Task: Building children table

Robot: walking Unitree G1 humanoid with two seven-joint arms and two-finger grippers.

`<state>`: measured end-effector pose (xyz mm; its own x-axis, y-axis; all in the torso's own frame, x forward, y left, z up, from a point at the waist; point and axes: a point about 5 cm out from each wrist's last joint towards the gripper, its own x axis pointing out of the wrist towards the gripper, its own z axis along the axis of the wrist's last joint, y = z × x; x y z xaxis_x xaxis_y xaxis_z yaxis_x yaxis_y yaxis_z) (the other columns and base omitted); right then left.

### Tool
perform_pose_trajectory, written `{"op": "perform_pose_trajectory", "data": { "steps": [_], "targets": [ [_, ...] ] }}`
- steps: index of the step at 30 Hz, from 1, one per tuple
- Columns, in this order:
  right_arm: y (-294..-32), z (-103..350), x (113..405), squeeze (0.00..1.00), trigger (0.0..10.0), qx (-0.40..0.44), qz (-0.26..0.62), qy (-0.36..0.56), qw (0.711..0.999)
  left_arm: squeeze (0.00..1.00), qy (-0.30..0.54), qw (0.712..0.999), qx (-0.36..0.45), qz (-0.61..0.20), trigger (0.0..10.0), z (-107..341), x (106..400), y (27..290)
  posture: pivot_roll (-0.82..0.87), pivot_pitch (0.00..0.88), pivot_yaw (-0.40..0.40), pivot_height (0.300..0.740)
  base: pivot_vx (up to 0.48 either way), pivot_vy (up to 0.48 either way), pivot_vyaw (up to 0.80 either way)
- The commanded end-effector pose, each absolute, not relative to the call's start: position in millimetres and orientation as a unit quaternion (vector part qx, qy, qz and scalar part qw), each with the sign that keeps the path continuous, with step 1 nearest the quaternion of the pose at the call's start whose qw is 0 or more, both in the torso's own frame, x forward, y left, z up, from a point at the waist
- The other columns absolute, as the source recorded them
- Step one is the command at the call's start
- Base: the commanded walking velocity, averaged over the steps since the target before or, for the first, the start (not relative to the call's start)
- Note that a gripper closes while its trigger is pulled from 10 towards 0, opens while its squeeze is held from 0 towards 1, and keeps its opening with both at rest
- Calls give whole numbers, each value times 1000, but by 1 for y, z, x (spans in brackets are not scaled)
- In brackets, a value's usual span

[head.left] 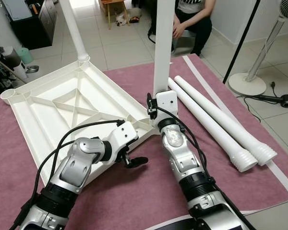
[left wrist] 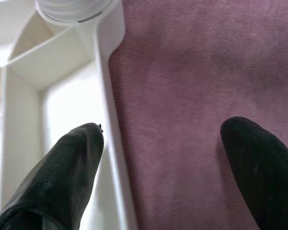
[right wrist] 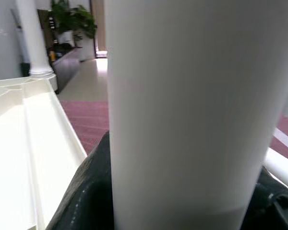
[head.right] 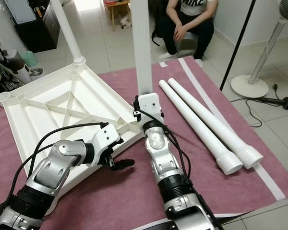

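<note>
Gripping an upright white table leg point(head.left: 163, 43), the right gripper point(right wrist: 175, 201) has its black fingers point(right wrist: 89, 191) pressed against both sides of the tube, just above the near corner of the upturned white tabletop point(head.left: 62, 108). The tabletop lies underside up on a mauve rug point(head.left: 134, 191), its ribs showing. Another leg point(head.left: 74, 28) already stands in the far corner socket, and the left corner socket point(head.left: 8, 95) is open. The left gripper point(left wrist: 163, 163) is at the tabletop's near edge with its fingers point(left wrist: 62, 172) spread apart, one over the white rim and the other over the rug, pinching nothing. Two more legs point(head.left: 216, 122) lie side by side on the rug to the right, touching each other. A person point(head.left: 194, 19) sits beyond the rug, and a fan stand point(head.left: 252, 76) rises at the right.
</note>
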<state>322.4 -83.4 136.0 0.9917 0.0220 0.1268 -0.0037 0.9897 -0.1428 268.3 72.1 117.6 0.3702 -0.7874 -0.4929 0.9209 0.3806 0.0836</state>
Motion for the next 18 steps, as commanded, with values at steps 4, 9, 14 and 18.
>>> {"op": "perform_pose_trajectory", "data": {
  "steps": [4,9,14,18],
  "targets": [
    [-105,68,304,0,10000,-106,-85,85,987,0,199,867,187,-416,0,113,284,73,-26,0,150,740,0,0,0],
    [-108,66,304,0,10000,-124,-125,90,980,0,206,867,189,-413,0,111,284,71,-27,0,150,740,0,0,0],
    [-106,68,303,0,10000,-88,-159,78,980,0,213,868,189,-407,0,108,283,73,-21,0,146,740,0,0,0],
    [-101,67,301,0,10000,-53,-164,74,982,0,215,868,189,-407,0,107,283,73,-18,0,144,740,0,0,0]
  ]
}}
